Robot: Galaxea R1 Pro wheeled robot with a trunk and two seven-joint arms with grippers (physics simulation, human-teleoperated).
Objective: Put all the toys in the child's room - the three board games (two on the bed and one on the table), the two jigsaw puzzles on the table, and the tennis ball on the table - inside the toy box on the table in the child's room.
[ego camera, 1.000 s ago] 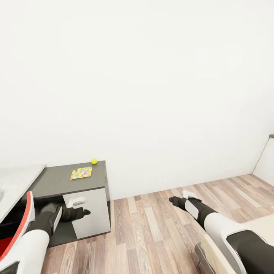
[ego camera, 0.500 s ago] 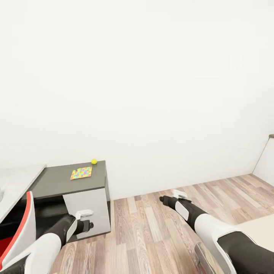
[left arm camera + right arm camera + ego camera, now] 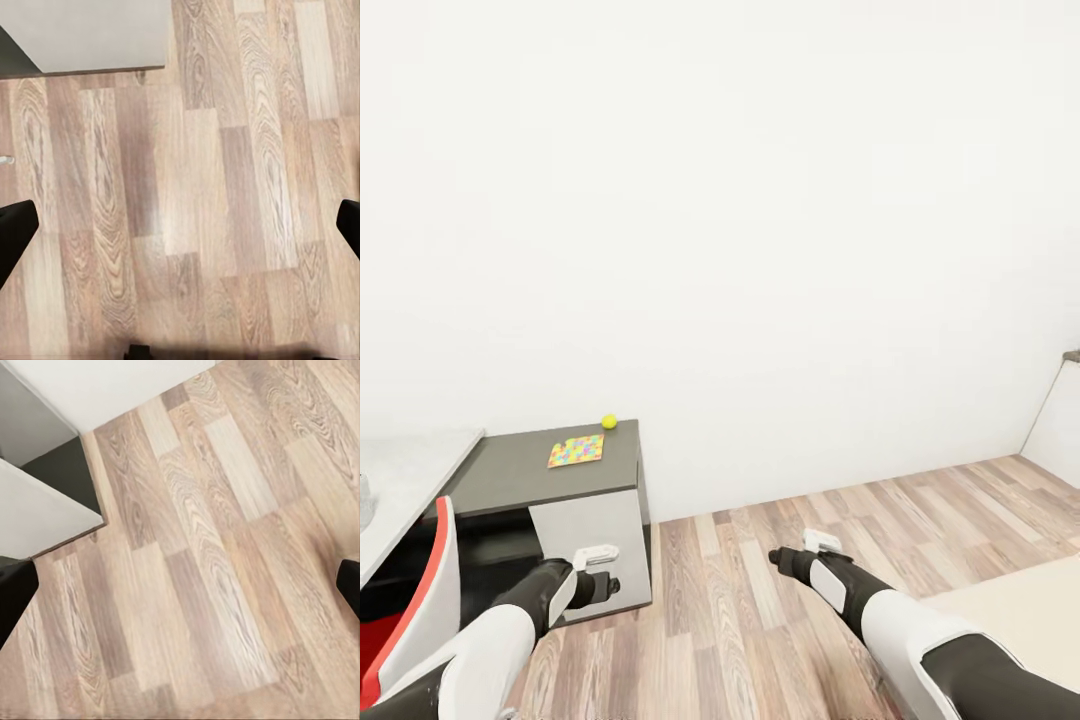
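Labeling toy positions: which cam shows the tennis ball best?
Head view. The tennis ball sits on the dark grey desk section near the wall, just behind the jigsaw puzzle. Both wrist views face the wood floor, with the desk's white cabinet side at the edges.

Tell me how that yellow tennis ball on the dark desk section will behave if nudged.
The tennis ball is round, so it will likely roll. It sits near the back corner of the dark desk top, so it may drop off. It probably needs a fairly wide grip.
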